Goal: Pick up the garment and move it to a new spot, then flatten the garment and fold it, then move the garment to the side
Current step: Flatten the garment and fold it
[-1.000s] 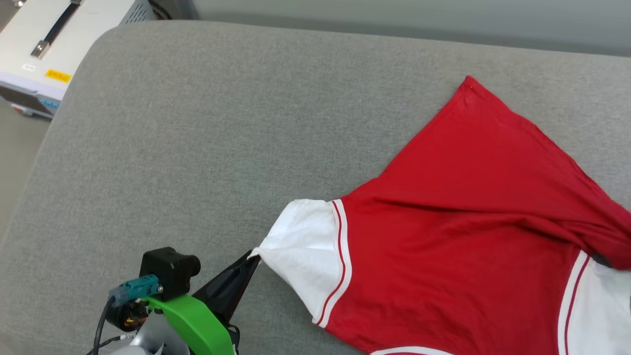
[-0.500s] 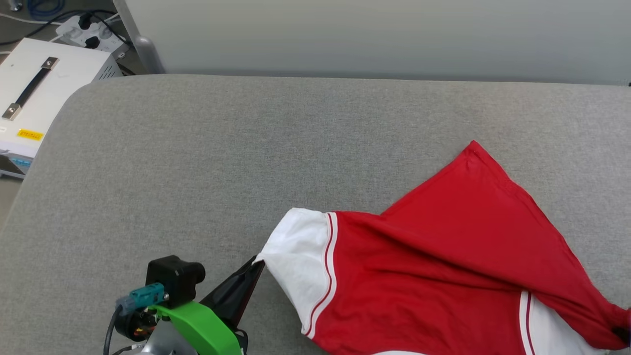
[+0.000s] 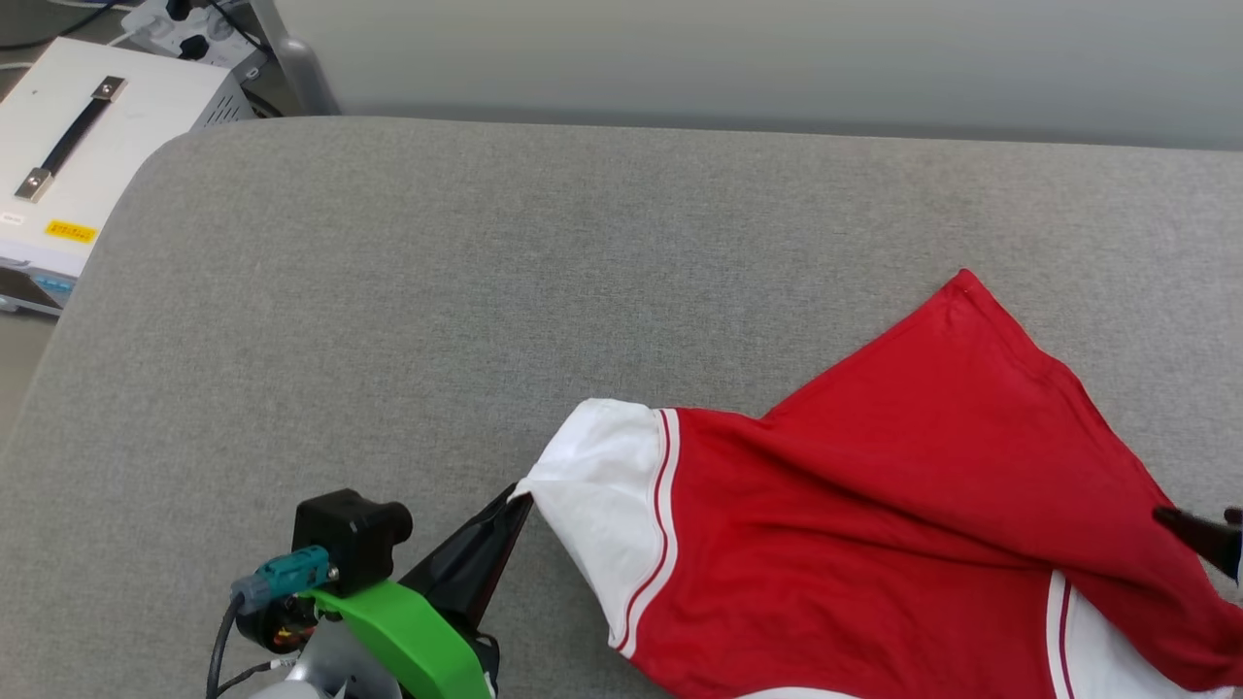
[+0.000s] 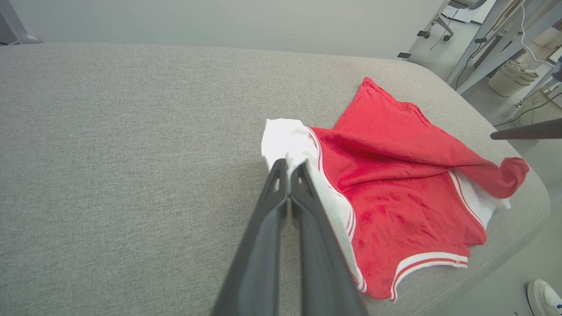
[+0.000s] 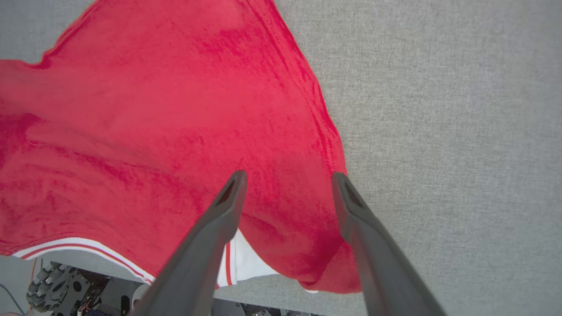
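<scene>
While one red fabric jersey with white striped-trim sleeves (image 3: 874,544) is spread at the lower right on a grey upholstered cushion (image 3: 437,291), its sleeve is pinched by the closed left gripper (image 3: 520,500); the right gripper (image 5: 287,175), second of two, is held wide apart over red cloth, nothing clasped.

Left gripper (image 3: 522,498) jaws pressed together, pinching the garment (image 3: 874,524) at its white sleeve tip; left arm sits low, off the garment's left side. Right gripper (image 5: 287,177) fingers spread wide, hovering over the garment's right edge.
</scene>
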Motion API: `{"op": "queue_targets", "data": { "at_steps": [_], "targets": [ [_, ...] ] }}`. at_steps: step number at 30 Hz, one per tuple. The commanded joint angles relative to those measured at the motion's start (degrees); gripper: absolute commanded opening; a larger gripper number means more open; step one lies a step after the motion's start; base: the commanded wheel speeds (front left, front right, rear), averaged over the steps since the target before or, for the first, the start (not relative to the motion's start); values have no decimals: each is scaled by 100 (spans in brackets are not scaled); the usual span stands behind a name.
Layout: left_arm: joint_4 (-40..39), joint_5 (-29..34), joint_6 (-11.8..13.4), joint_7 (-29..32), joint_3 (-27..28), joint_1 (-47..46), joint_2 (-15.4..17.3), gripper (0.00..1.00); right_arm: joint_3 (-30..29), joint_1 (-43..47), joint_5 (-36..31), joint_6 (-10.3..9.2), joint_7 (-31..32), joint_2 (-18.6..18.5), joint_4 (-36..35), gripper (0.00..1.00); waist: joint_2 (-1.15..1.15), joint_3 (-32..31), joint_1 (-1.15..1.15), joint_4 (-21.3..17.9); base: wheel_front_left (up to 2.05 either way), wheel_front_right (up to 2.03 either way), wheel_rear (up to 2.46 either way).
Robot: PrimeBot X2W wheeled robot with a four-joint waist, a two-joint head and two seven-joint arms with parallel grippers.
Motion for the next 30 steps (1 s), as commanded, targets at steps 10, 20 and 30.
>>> {"op": "queue_targets", "data": {
  "at_steps": [10,20,30],
  "targets": [
    [-278,323,-63,31,-44,-482,-163,0,365,-1569,-221,-4,471,-182,-168,100,0,903,0,668,0,0,0],
    [-285,451,-171,-25,-151,-707,-460,0,774,-2698,-602,-4,428,-472,1070,100,0,1505,0,1290,0,0,0],
    [-76,472,-307,-148,-238,-802,-727,0,1074,-2991,-759,-4,347,-761,1887,100,0,1708,0,1604,0,0,0]
  ]
}}
